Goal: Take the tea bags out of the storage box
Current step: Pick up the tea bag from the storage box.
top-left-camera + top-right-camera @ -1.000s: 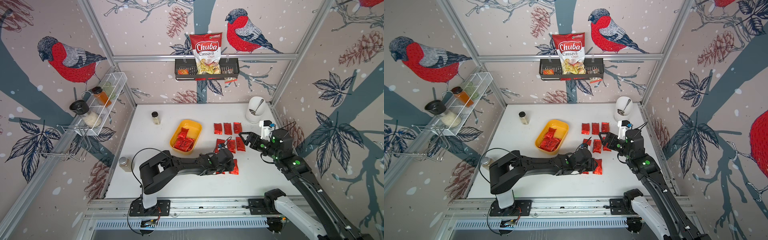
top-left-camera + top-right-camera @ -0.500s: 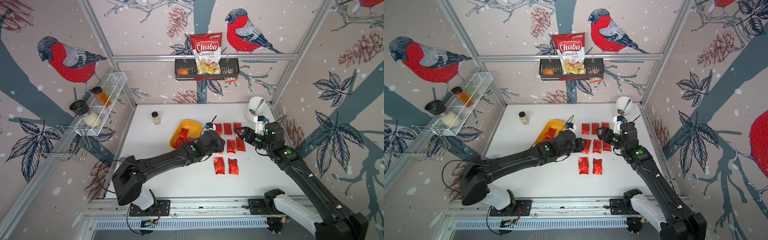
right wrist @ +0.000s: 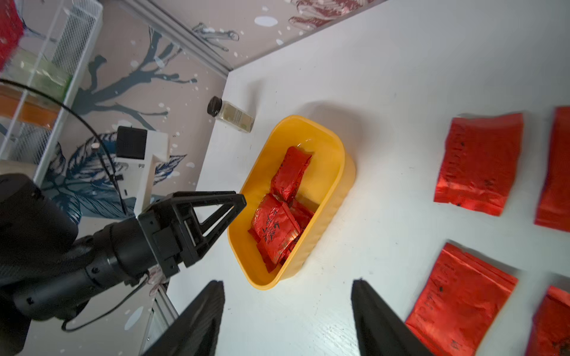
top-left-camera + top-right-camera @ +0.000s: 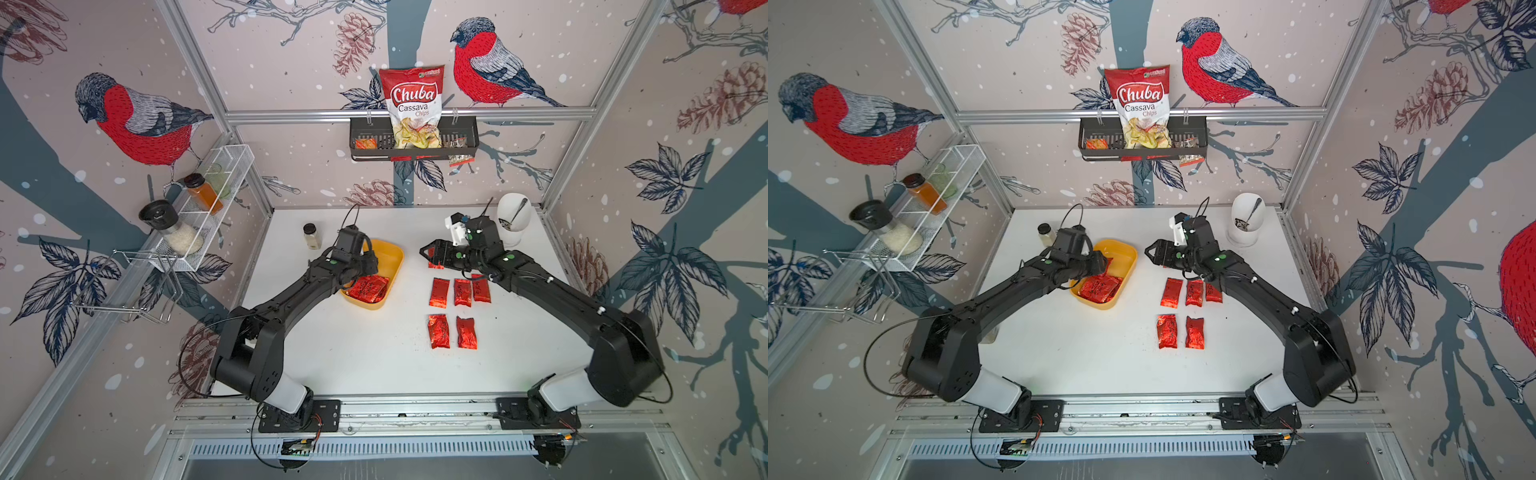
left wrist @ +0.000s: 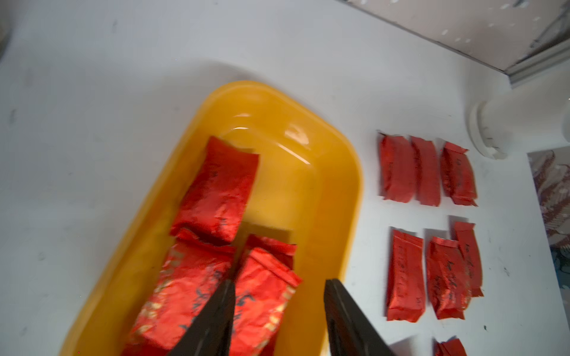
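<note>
left arm has swung back from the front of the table (image 4: 374, 353) since a second ago. now the left tool (image 5: 279, 284) hangs over the storage box (image 4: 397, 259), jaws partway apart, nothing pinched between them, tips well above the pile. right tool (image 3: 287, 282) has slid left toward the box and sits above the back row (image 5: 425, 171), jaws spread wide and empty.

storage box is a bit left of the table's middle. its long axis runs front to back but skewed, far end leaning toward the right edge. tea bags (image 5: 216, 191) inside: one lies flat along the box's length near the middle, the rest are stacked at the near end pointing about the same way. at least three in all, can't count the stack for sure.

right half of the table has eight more in rows: back row of three, middle row (image 4: 462, 292) of three, front pair (image 4: 438, 330) nearest the front edge. every one has its long axis front to back, side by side, some touching. in both top views the back row is mostly hidden under the right tool.
</note>
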You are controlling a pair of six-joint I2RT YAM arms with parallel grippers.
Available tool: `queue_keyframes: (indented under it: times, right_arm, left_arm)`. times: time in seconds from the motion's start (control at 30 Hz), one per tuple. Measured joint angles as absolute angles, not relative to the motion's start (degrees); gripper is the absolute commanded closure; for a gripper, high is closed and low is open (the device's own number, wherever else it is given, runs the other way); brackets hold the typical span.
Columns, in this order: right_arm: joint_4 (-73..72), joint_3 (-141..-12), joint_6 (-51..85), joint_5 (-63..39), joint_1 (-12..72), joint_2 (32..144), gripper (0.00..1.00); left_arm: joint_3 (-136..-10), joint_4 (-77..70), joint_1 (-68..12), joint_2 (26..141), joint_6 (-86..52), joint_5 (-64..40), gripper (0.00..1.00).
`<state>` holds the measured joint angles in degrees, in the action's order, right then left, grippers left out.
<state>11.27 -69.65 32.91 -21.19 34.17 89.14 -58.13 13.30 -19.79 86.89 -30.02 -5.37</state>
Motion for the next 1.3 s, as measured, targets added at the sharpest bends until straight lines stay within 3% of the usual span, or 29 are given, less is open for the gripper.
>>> queue_keyframes:
  times: [0.3, 0.53, 1.03, 1.3]
  right_arm:
    - [26.22, -101.51, 19.62, -22.17, 41.36, 118.30, 0.51]
    - [40.21, -123.28, 11.84, -19.88, 44.05, 136.16, 0.55]
    - [46.83, -125.32, 7.70, -20.56, 44.95, 140.94, 0.64]
    - [46.70, -124.95, 7.68, -22.92, 45.60, 140.94, 0.80]
  left_arm:
    - [-51.53, 8.51, -11.05, 78.35, -32.32, -11.33, 0.46]
    - [-47.83, 7.55, -9.43, 73.47, -33.28, -12.43, 0.44]
    - [-45.80, 6.44, -8.54, 72.97, -33.26, -15.51, 0.44]
    - [-45.39, 6.22, -8.47, 73.03, -33.23, -16.43, 0.44]
